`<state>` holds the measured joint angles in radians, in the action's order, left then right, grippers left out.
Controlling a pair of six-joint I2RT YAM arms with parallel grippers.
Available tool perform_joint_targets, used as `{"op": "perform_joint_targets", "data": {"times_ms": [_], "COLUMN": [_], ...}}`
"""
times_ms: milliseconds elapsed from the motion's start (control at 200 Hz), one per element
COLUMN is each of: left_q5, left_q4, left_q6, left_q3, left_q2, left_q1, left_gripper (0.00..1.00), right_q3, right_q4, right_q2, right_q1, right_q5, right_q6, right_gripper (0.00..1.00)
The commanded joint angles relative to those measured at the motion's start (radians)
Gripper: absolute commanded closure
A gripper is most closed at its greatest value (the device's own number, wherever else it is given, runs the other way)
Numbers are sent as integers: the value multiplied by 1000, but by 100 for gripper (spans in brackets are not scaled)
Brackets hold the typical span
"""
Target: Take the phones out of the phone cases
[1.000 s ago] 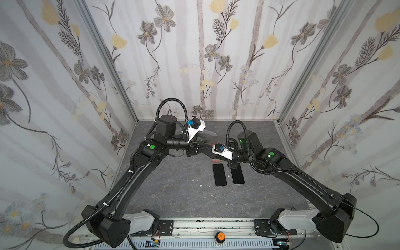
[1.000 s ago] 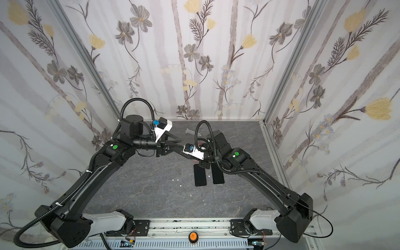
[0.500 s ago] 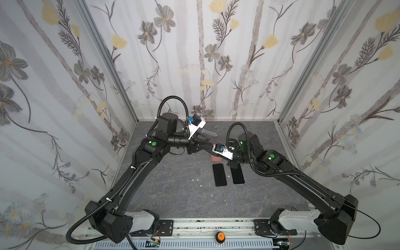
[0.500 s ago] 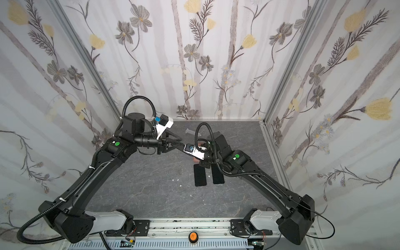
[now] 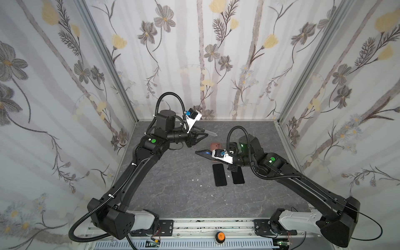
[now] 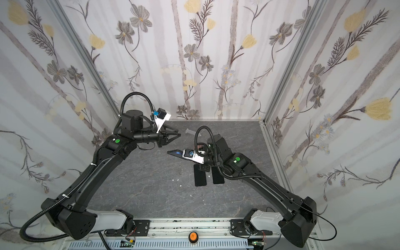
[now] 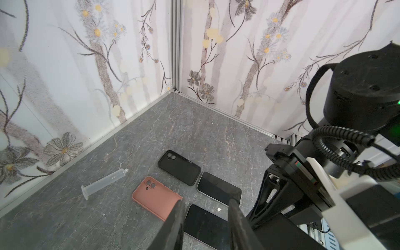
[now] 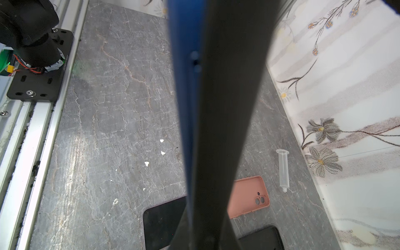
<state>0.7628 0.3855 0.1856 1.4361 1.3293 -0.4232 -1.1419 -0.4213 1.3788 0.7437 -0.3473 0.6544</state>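
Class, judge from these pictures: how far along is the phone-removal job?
Done: two bare phones lie beside an empty pink case and black case. In hand: right gripper clamps a blue-cased phone off the table; left gripper is open, apart. Left: pulling that phone free.

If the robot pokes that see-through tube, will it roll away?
Probably a little: the syringe is a round barrel lying sideways on the flat table. Its wide flange would likely curve its path. It looks clear and empty, so probably light.

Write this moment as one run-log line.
left gripper: open, empty | right gripper: shut on blue-cased phone, aloft | table: pink case, black case, two phones, syringe
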Motion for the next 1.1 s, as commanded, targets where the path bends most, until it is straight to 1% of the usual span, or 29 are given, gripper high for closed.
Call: {"op": "perform_joint_targets", "data": {"times_ms": [0,55,105,190,295,340,375,405,500,530,565,675,834,1094], "left_q5": [-9,-10,-10,18,72,97,119,145,196,202,207,217,237,240], "left_q4": [-60,-81,-111,-152,-220,-306,-394,-493,-840,-909,-948,-1000,-1040,-1044], "left_q6": [12,19,15,2,-66,-144,-234,-302,-584,-634,-662,-688,-680,-687], "left_q3": [4,-19,-49,-95,-149,-201,-242,-277,-390,-407,-415,-424,-425,-412], "left_q2": [-42,-67,-119,-163,-198,-217,-233,-243,-256,-252,-245,-234,-246,-215], "left_q1": [7,8,8,8,14,28,42,60,103,105,103,75,22,6], "left_gripper": [61,61,61,58,56,56,56,55,50,48,47,43,38,38], "right_q3": [26,55,77,102,145,169,182,192,209,212,214,212,202,199], "right_q4": [144,192,232,285,391,443,480,507,582,603,621,648,645,645], "right_q2": [-20,-38,-51,-66,-94,-109,-117,-123,-133,-133,-134,-130,-112,-103], "right_q1": [-21,-32,-45,-80,-128,-143,-152,-159,-182,-187,-190,-194,-193,-193], "right_q5": [-92,-121,-145,-223,-336,-367,-385,-397,-443,-455,-466,-487,-505,-543], "right_q6": [-74,-108,-133,-188,-268,-305,-329,-353,-423,-443,-459,-484,-494,-494], "right_gripper": [100,100,100,100,100,100,100,100,100,100,100,100,100,100]}}
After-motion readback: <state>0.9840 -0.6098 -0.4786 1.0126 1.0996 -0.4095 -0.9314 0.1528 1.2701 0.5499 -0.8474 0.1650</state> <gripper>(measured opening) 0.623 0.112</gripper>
